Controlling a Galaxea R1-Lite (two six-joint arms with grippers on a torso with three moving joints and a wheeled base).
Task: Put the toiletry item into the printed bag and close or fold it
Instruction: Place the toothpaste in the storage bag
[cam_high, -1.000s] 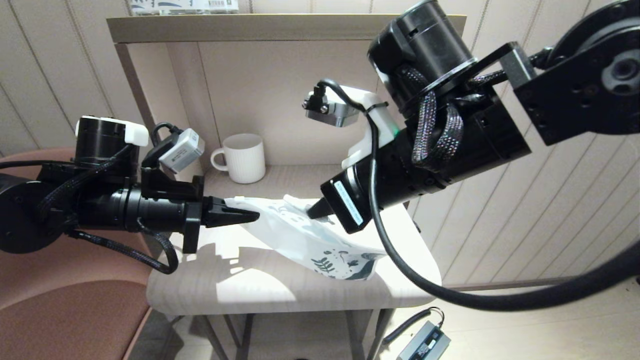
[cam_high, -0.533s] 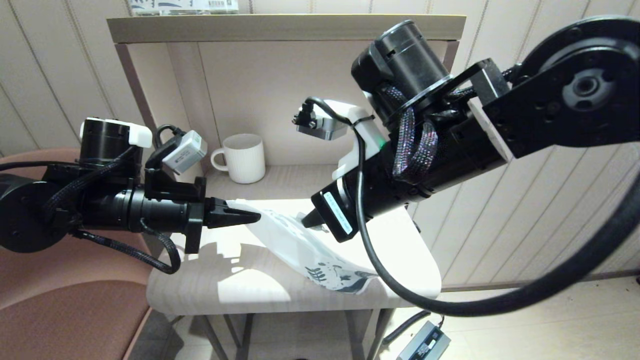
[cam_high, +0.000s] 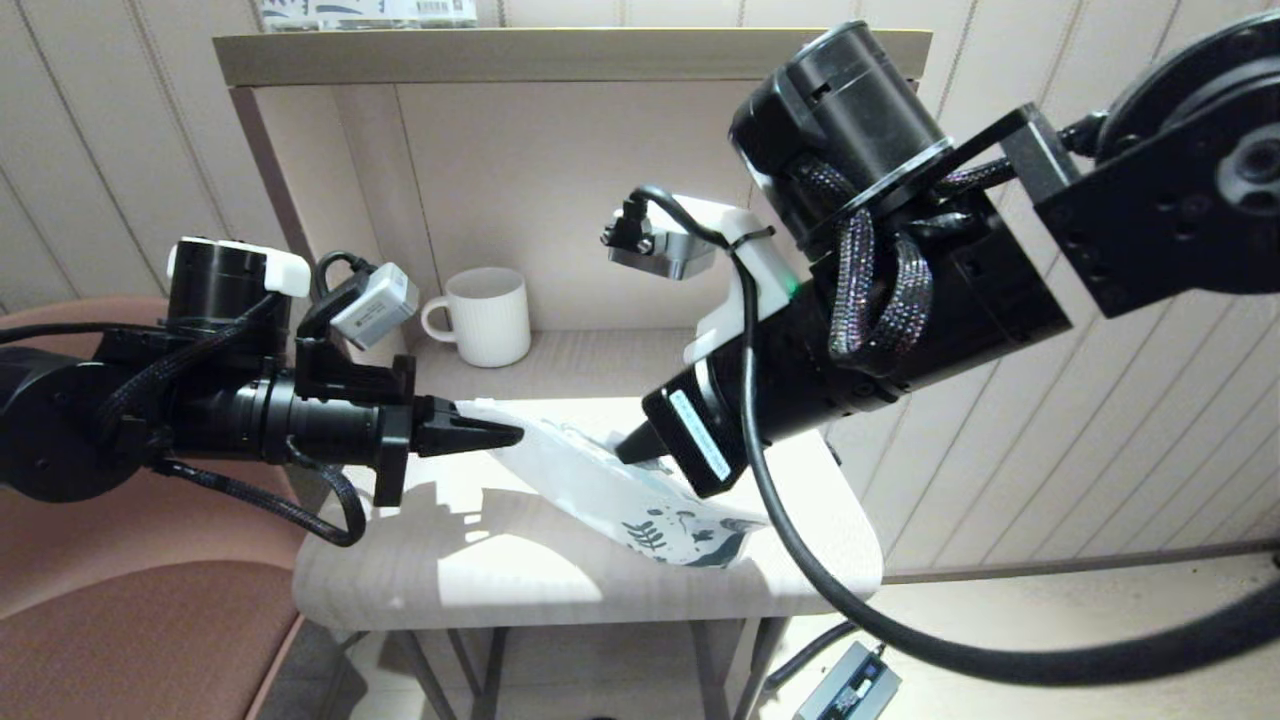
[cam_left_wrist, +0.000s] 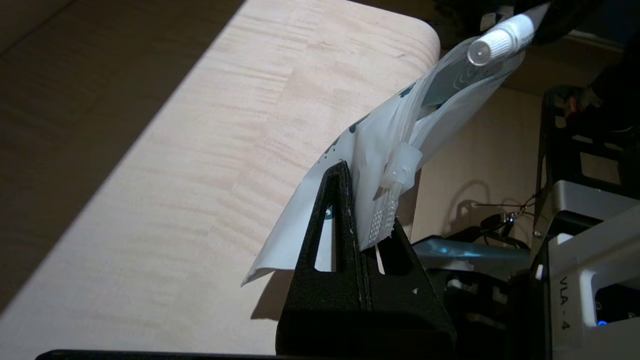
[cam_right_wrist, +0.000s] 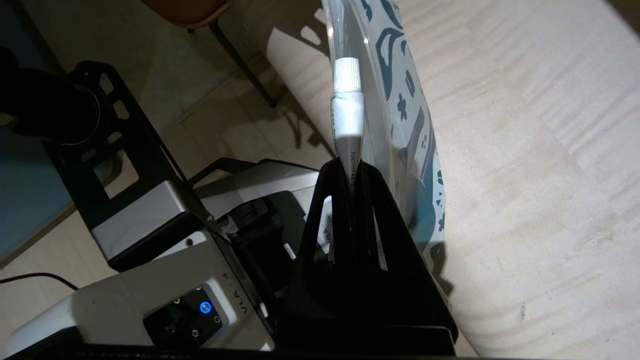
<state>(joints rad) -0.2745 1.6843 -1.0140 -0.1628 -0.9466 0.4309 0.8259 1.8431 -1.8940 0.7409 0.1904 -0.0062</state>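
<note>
The printed bag, white with dark leaf prints at its low end, hangs slanted over the small table. My left gripper is shut on the bag's upper edge; the same pinched edge of the bag shows in the left wrist view. My right gripper is shut on a white toothpaste tube, whose capped end points into the bag's mouth beside the printed film. The tube's cap also shows past the bag in the left wrist view.
A white ribbed mug stands at the back of the table inside a beige alcove. A reddish-brown chair sits at the left. A printed box lies on the top shelf. A grey power adapter lies on the floor.
My right arm swung left and then back to the right, carrying the tube; the bag's printed end shifted with it. My left gripper has barely moved, still pinching the bag.
</note>
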